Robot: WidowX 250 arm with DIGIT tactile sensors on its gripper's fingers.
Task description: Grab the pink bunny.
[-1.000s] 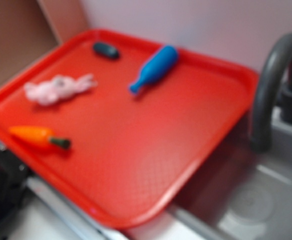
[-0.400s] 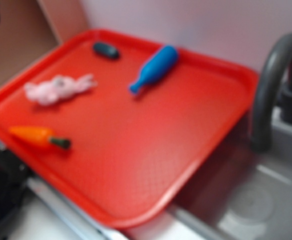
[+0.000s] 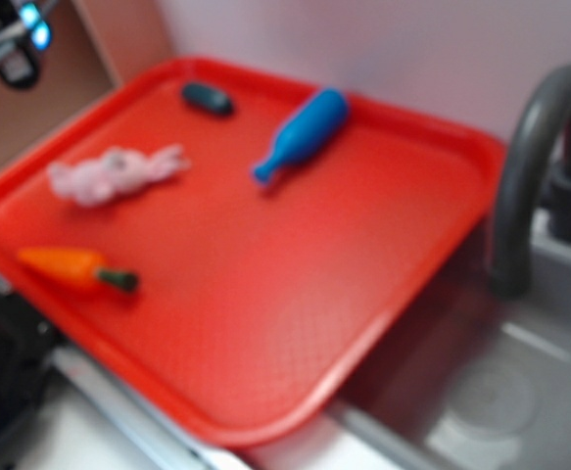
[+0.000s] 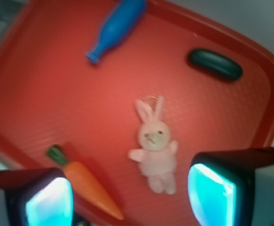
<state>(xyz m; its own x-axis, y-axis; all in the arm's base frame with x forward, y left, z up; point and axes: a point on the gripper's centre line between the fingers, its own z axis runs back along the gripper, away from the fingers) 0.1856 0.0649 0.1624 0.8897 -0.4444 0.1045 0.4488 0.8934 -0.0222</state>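
Note:
The pink bunny point(image 3: 116, 174) point(image 4: 154, 146) lies flat on the red tray point(image 3: 295, 294), near its left side. My gripper point(image 3: 13, 37) point(image 4: 129, 200) hangs high above the tray's far left corner, well clear of the bunny. It is open, with wide-spread fingers point(image 4: 212, 195) glowing cyan and nothing between them. In the wrist view the bunny sits between the two fingers, far below, closer to the right one.
An orange toy carrot point(image 3: 74, 266) point(image 4: 87, 181) lies near the tray's front left edge. A blue bottle point(image 3: 303, 132) point(image 4: 114, 28) and a dark oval object point(image 3: 207, 98) point(image 4: 215, 64) lie toward the back. A grey faucet point(image 3: 540, 166) and sink point(image 3: 491, 392) stand at the right.
The gripper has come into the exterior view at the top left, moving down and right toward the tray. The objects on the tray have not moved.

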